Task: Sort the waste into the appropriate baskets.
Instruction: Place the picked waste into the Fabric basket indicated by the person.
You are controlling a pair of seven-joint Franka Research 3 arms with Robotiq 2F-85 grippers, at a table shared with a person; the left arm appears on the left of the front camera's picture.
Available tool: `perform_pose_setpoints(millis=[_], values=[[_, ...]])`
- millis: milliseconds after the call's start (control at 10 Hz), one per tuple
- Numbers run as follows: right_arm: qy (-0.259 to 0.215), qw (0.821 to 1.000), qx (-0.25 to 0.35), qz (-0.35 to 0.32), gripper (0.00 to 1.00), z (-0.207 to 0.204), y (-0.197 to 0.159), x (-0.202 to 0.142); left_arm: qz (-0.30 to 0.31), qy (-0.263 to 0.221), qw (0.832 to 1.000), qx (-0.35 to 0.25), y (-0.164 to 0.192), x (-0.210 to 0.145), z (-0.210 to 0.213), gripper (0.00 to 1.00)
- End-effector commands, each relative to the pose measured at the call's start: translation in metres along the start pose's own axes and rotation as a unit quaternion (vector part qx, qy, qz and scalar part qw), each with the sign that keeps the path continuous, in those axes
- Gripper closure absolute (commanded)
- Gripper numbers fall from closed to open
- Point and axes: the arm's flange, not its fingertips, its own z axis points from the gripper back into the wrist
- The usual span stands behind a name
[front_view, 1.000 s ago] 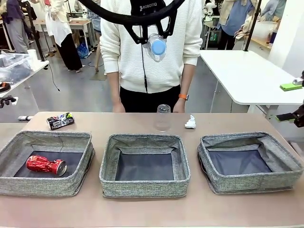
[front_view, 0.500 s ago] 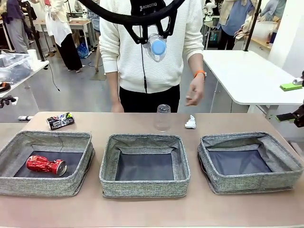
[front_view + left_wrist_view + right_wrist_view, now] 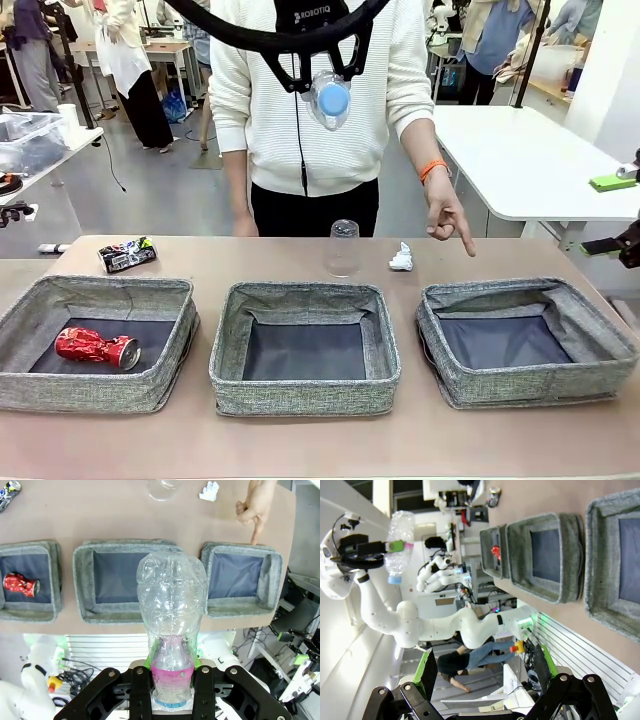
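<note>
— Where is the clear plastic bottle (image 3: 172, 605)?
— Up in the air; the left gripper (image 3: 172, 669) is clamped on it at the pink band by its neck and holds it high over the table (image 3: 300, 440); in the front view its blue cap (image 3: 332, 100) faces the camera, in front of the person's white sweater (image 3: 320, 150)
— And the right gripper (image 3: 486, 675)?
— Its jaws stand wide apart; it is off to one side, looking along the row of baskets
— What lies in the baskets?
— The crushed red can (image 3: 96, 347) is in the left basket (image 3: 90, 390); the middle basket (image 3: 305, 395) and the right basket (image 3: 530, 385) show bare dark lining
— The rest of the waste?
— On the table beyond the baskets; the dark printed can (image 3: 127, 254) lies behind the left basket; the clear cup (image 3: 343, 247) stands behind the middle one; the paper wad (image 3: 402, 258) is near the cup on its right, apart from it
— And the person?
— Standing at the far side; the person's hand (image 3: 447, 215) reaches over the table, index finger pointing down, near the far rim of the right basket
</note>
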Motion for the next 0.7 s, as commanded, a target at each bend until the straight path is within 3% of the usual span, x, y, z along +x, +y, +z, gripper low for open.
perform_pose_setpoints(millis=[0,500,600], values=[[0.001,1.0,0.004,-0.004,0.0,0.002,0.005,0.0,0.007,-0.001,1.0,-0.007,0.001,-0.002,0.004,0.78],[0.0,1.0,0.0,0.0,0.0,0.0,0.0,0.0,0.0,0.0,1.0,0.0,0.0,0.0,0.0,0.78],[-0.025,1.0,0.012,-0.009,0.0,0.042,-0.02,-0.007,-0.06,-0.019,0.998,0.006,-0.007,-0.021,-0.04,0.78]])
